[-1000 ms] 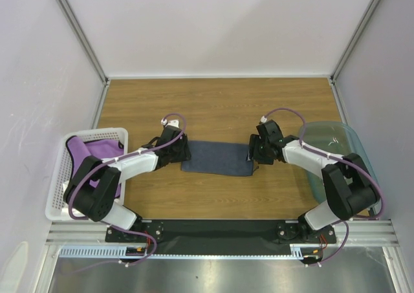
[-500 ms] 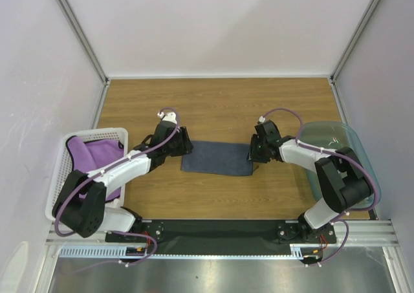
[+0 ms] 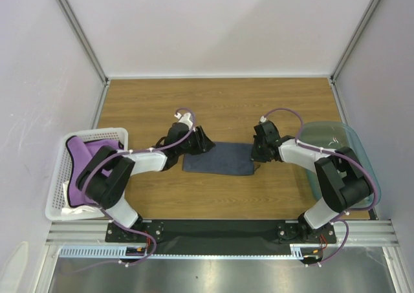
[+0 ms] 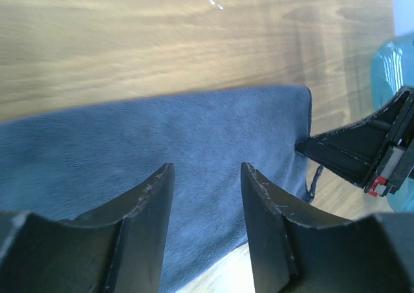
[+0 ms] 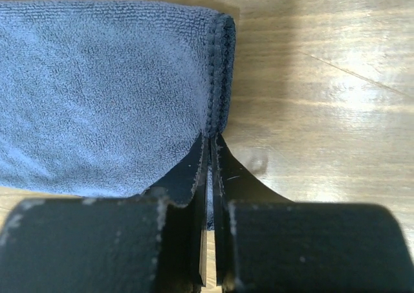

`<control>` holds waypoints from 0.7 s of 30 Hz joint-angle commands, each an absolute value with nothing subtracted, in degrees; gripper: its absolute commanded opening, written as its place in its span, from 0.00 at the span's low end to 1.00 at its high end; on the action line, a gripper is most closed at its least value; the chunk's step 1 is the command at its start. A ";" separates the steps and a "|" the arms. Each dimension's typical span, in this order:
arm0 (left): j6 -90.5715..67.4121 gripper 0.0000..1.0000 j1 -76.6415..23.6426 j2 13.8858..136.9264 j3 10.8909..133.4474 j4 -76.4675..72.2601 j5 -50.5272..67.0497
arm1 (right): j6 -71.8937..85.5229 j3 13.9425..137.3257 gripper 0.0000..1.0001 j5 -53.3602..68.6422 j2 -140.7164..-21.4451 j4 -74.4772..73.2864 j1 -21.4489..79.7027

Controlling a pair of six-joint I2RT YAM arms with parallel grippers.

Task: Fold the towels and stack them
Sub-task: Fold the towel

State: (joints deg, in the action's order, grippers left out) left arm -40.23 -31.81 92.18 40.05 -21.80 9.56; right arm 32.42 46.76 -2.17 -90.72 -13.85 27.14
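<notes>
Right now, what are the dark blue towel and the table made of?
Dark blue towel: looks like microfibre terry, matte; tiny fuzzy loops and a stitched hem show. Table: wood or wood-look laminate, slightly shiny; grain lines and glare.

You are looking at a navy towel [image 5: 110,86] of soft terry cloth, its short pile matt and fuzzy, with a stitched, ribbed hem along the edge. The table [image 5: 323,66] under it is wood-grained and smooth, with a soft sheen where light glares. Your right gripper [image 5: 209,141] is matt black plastic, scuffed pale at the edges. Your left gripper [image 4: 207,170] shows the same dull black, scratched and speckled. From overhead, the purple towel [image 3: 90,152] reads as soft cloth, the basket [image 3: 57,180] as white perforated plastic, the bin [image 3: 352,144] as glossy translucent teal plastic, and the front sheet [image 3: 226,273] as brushed grey metal.
</notes>
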 commanded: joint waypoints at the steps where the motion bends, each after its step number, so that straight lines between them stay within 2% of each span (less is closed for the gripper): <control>1: -43.59 0.50 -33.92 94.83 40.69 -30.68 10.99 | 31.73 49.48 0.00 -4.39 -88.07 -17.13 27.77; 9: -45.00 0.49 -34.89 100.89 40.96 -32.52 12.30 | 29.27 56.77 0.00 -8.61 -87.28 -25.13 30.93; 21: -46.41 0.48 -35.60 105.47 41.13 -33.57 13.45 | 31.11 62.13 0.00 -3.96 -89.02 -23.38 36.56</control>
State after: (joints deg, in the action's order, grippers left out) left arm -45.69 -35.09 103.96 40.51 -32.77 12.40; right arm 30.65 58.24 -5.87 -88.95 -24.77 35.14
